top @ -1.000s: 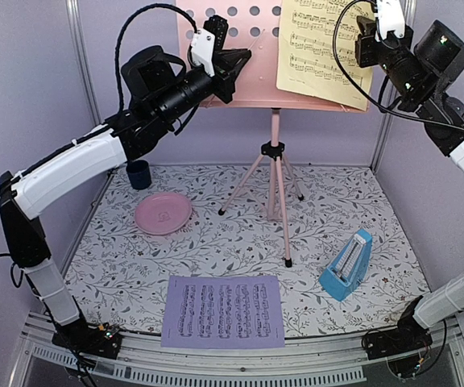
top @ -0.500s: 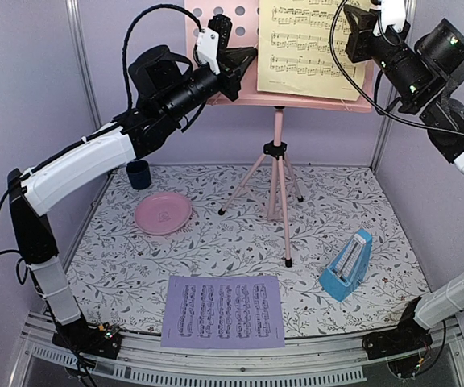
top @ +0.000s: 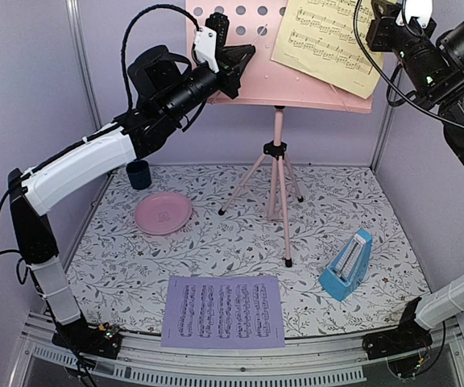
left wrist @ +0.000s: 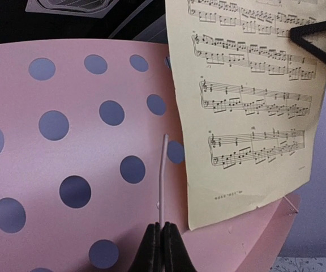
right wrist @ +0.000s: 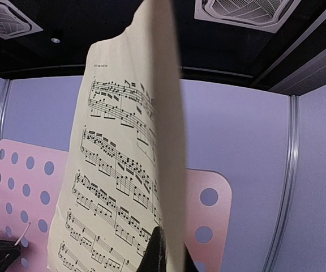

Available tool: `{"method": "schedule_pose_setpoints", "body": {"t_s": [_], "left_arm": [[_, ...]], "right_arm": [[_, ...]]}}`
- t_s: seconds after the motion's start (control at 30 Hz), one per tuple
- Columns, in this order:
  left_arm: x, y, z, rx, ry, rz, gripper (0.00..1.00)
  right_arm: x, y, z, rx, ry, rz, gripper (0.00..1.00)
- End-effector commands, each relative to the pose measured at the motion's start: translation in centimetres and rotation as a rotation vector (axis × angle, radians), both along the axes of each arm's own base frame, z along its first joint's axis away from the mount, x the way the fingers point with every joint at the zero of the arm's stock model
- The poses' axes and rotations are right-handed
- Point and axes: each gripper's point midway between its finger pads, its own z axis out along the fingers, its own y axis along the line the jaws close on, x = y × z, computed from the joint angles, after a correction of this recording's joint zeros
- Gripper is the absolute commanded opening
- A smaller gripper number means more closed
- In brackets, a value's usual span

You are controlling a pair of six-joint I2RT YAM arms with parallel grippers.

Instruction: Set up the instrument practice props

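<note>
The pink music stand (top: 277,173) stands on its tripod mid-table, its perforated desk (top: 256,81) at the top. My left gripper (top: 242,58) is shut on a thin pink wire (left wrist: 162,170) on the desk face, its fingertips (left wrist: 162,249) pressed together. My right gripper (top: 374,24) is shut on the yellow sheet (top: 329,44) and holds it tilted against the desk's right half; the sheet also shows in the left wrist view (left wrist: 248,107) and the right wrist view (right wrist: 112,187). The lavender sheet (top: 222,310) lies flat at the front. The blue metronome (top: 346,266) stands at the right.
A round pink plate (top: 163,213) and a small dark blue cup (top: 138,173) sit at the left of the floral mat. The tripod legs (top: 287,242) spread over the middle. Lilac walls close in the back and sides.
My right gripper has swung right and up with the yellow sheet, which now tilts again after hanging straighter and further left. My left arm rose a little, then held still.
</note>
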Motion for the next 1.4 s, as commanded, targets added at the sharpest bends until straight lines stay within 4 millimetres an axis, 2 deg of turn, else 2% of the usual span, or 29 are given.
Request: {"method": "schedule_pose_setpoints", "body": {"t_s": [0.0, 0.2, 0.43, 0.47, 0.77, 1.17, 1.37], "left_arm": [[-1.4, 0.7, 2.5, -0.070, -0.076, -0.031, 0.00], [-2.2, 0.5, 2.6, -0.066, -0.099, -0.062, 0.00], [-2.8, 0.4, 2.7, -0.059, -0.117, -0.079, 0.00], [-2.9, 0.4, 2.7, -0.057, -0.121, -0.084, 0.00], [-3.4, 0.4, 2.8, -0.047, -0.139, -0.094, 0.00], [-4.1, 0.3, 2.9, -0.030, -0.161, -0.110, 0.00], [-4.2, 0.3, 2.9, -0.028, -0.169, -0.109, 0.00]], "right_arm": [[-0.5, 0.2, 0.5, 0.050, 0.001, 0.024, 0.00], [-0.4, 4.0, 0.1, 0.022, -0.014, 0.156, 0.00], [-1.0, 7.0, 1.0, -0.037, -0.093, 0.267, 0.00], [-0.9, 7.9, 0.7, -0.070, -0.104, 0.283, 0.00], [0.1, 11.6, 0.2, -0.173, -0.163, 0.343, 0.00], [2.1, 13.1, 0.7, -0.213, -0.205, 0.455, 0.00], [3.6, 13.5, -0.1, -0.217, -0.173, 0.496, 0.00]]}}
